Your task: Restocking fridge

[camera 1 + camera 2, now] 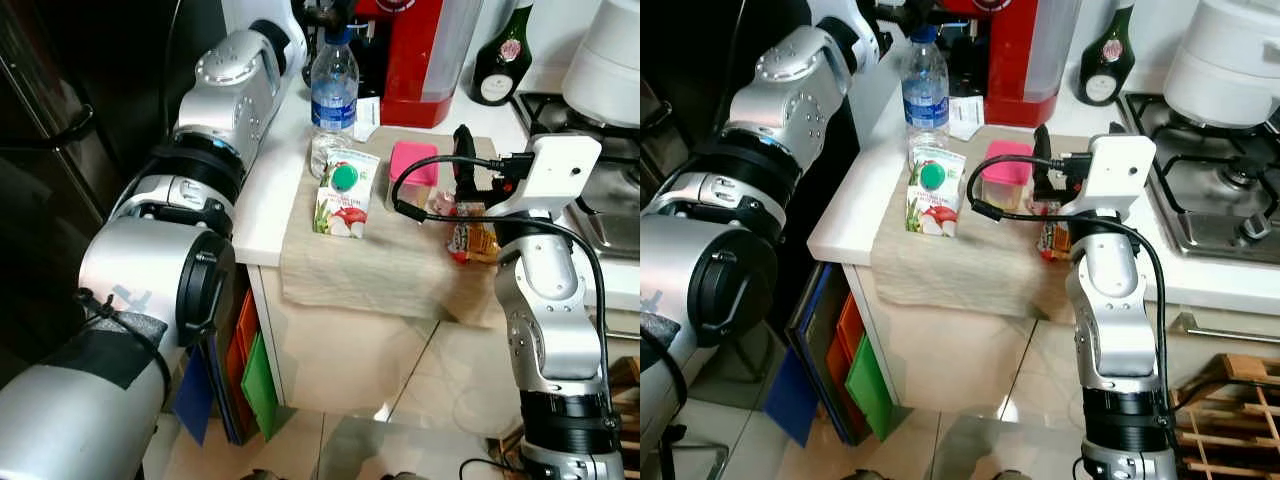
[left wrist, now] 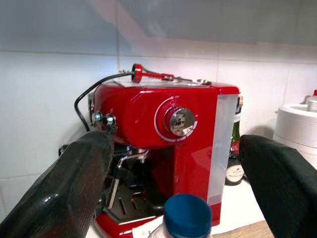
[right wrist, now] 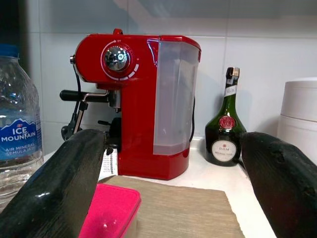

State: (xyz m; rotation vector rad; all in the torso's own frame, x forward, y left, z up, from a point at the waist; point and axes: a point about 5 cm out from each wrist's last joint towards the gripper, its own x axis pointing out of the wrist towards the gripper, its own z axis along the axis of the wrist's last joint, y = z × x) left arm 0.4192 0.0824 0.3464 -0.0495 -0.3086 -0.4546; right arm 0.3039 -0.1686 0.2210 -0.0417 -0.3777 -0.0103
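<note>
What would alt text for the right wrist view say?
Two open black fingers of the right gripper frame a red coffee machine on a counter, with a water bottle, a pink container and a dark green bottle around it.

The clear plastic water bottle with a blue cap [image 3: 17,129], at the left edge of the right wrist view, carries a blue label reading "ICE MOUNTAIN" and "AIR MINERAL". Right of centre there, the dark green glass bottle [image 3: 225,129] bears a round label reading "D.O.M". Other labels are too blurred to read.
</note>
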